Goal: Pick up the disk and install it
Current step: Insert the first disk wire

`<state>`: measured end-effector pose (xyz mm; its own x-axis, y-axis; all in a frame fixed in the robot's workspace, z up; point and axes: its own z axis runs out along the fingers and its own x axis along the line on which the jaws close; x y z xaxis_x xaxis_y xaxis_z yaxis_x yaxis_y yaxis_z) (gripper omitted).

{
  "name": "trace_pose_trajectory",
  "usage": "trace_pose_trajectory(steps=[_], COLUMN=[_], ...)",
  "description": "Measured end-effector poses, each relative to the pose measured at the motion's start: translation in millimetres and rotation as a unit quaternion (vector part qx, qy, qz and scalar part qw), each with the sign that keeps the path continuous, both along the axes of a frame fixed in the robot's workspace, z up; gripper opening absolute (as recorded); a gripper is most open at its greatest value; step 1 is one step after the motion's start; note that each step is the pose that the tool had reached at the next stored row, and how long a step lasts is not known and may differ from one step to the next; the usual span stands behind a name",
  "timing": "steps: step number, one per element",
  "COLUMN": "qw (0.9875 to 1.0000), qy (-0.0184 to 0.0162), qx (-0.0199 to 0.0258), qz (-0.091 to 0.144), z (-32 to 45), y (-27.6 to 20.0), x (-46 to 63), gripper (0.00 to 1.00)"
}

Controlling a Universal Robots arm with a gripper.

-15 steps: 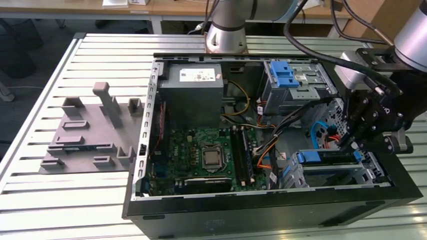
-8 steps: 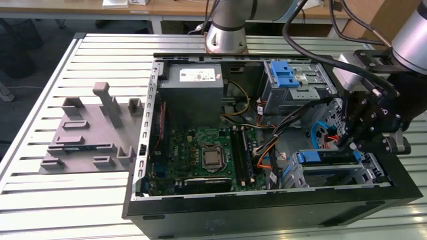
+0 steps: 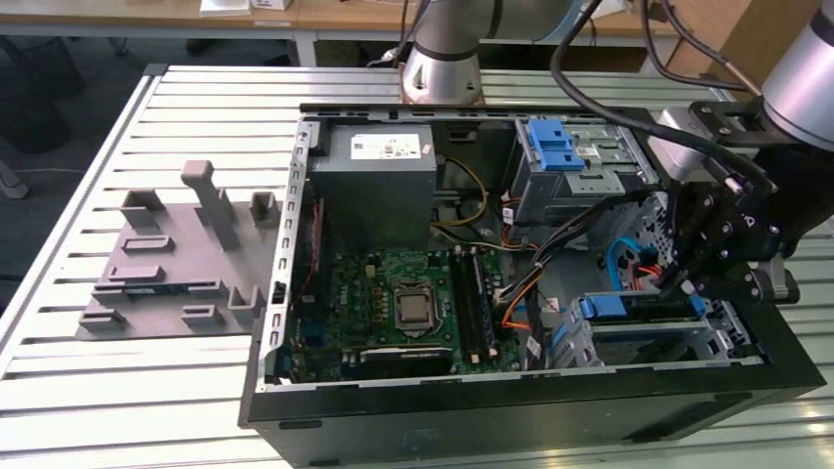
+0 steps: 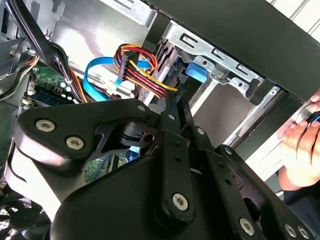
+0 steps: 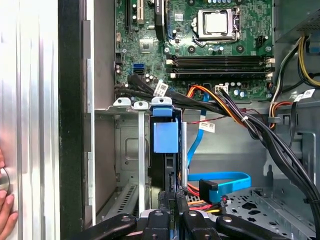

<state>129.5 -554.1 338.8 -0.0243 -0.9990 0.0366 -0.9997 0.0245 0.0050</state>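
The arm reaches down at the exterior view's right. Its black gripper (image 3: 687, 283) points downward, fingers (image 5: 170, 202) drawn close together. A person's hand (image 4: 300, 150) shows beside it.

The disk (image 5: 165, 145), blue-bracketed, stands on edge inside its metal bay (image 5: 127, 150).

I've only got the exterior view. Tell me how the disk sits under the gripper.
Observer: In the first wrist view the flat silver disk with its blue plastic bracket stands on edge inside the silver metal cage, with the gripper close at its near end.
Operator: Report anything outside the case.
Observer: In the second wrist view a person's hand is just outside the black computer case.
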Motion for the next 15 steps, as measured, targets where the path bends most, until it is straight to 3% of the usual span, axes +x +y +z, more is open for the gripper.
trace_pose_trajectory(steps=[15], qw=[1.0], qy=[0.0], qx=[0.0001], qz=[0.01], z=[-3.8], y=[0.0], x=[0.0], gripper=[0.17])
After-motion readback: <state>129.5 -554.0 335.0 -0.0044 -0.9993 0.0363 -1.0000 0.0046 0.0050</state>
